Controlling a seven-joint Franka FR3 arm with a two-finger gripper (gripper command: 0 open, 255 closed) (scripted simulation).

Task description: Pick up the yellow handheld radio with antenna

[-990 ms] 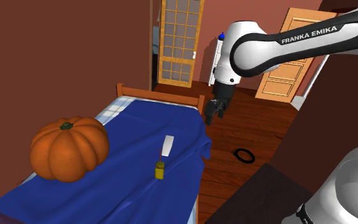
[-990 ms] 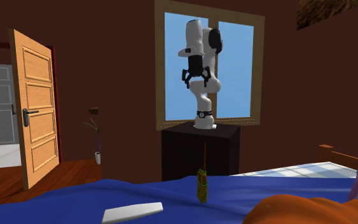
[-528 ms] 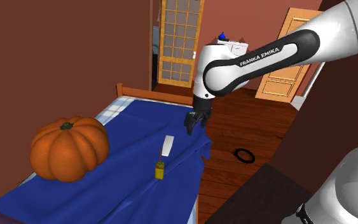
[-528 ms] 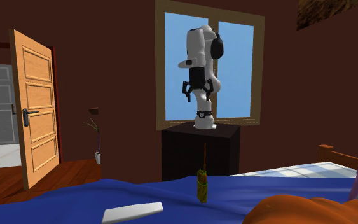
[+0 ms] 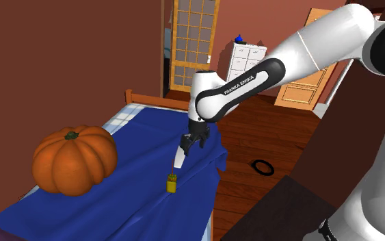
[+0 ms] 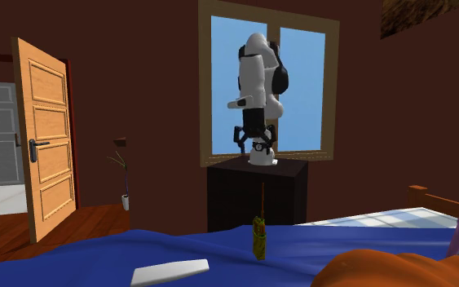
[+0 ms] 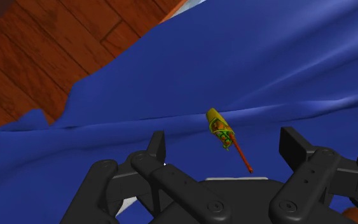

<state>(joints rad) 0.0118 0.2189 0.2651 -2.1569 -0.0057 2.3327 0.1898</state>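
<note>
Yellow radio upright on blue bedspread; arm lettered FRANKA EMIKA.

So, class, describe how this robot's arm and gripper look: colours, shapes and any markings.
The arm is made of rounded, glossy white links with dark bands at the joints; one dark band carries white FRANKA EMIKA lettering. The gripper is all black, with two blocky fingers.

In the shoulder view the gripper covers the upper end of the white slab. In the wrist view, the yellow radio, between the spread fingers, carries green marks too small to read.
</note>
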